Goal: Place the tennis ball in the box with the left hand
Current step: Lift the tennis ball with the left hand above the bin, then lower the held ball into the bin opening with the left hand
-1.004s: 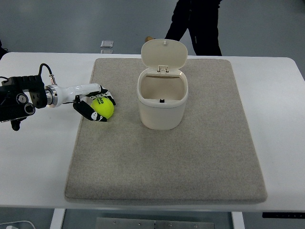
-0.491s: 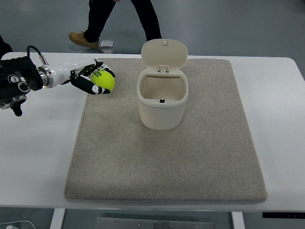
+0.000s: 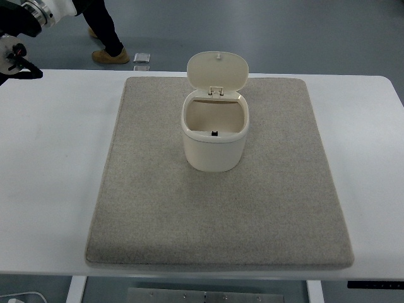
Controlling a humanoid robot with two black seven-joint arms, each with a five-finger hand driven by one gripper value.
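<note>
A cream box (image 3: 214, 142) stands upright on the grey mat (image 3: 221, 208), slightly behind the mat's middle. Its flip lid (image 3: 218, 71) is raised and the inside looks empty. Only the wrist and forearm of my left arm (image 3: 22, 25) show, in the top left corner, raised above the table's far left edge. The hand itself is cut off by the picture's top edge. No tennis ball shows anywhere in the top view. My right arm is out of the picture.
The mat lies on a white table (image 3: 50, 189). Behind the table a person's leg (image 3: 104, 28) and tan shoe (image 3: 107, 57) show on the floor, beside a small clear object (image 3: 142, 58).
My left arm has risen up and to the left with the tennis ball, carrying hand and ball out of the picture. The person behind the table has walked to the left.
</note>
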